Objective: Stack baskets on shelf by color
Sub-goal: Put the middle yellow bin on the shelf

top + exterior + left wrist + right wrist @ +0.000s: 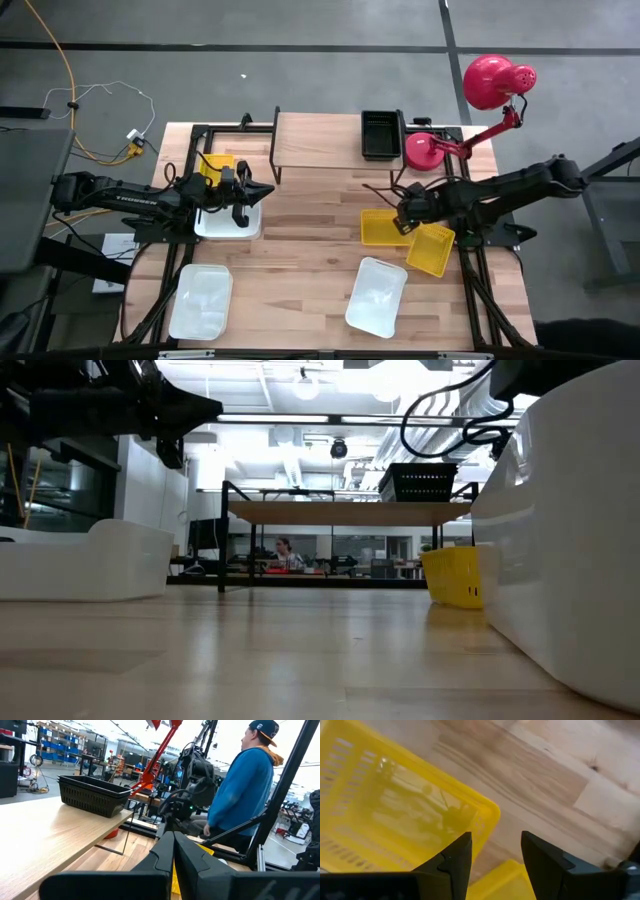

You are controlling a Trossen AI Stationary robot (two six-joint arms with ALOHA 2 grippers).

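Note:
The shelf (318, 140) stands at the table's far side with the black basket (382, 134) on its right end. My left gripper (262, 190) is shut and hovers level, pointing right, above a white basket (226, 220); a yellow basket (215, 164) lies behind it. My right gripper (495, 845) is open and points down over the corner of a yellow basket (395, 815), the one that lies flat on the table (382, 228). A second yellow basket (432, 249) lies askew beside it. Two more white baskets (200, 300) (377, 296) rest near the table's near edge. My right gripper stands open from above at the yellow basket's corner rim (487, 812), one finger (460, 852) over the inside of the wall and the other over the bare table. Whether a finger touches the rim, I cannot tell.
A red lamp (432, 150) stands right of the shelf, its head (492, 80) reaching beyond the table. A person in a blue hoodie (245, 790) stands beyond the table's right side. The shelf's left and middle (300, 140) are bare wood.

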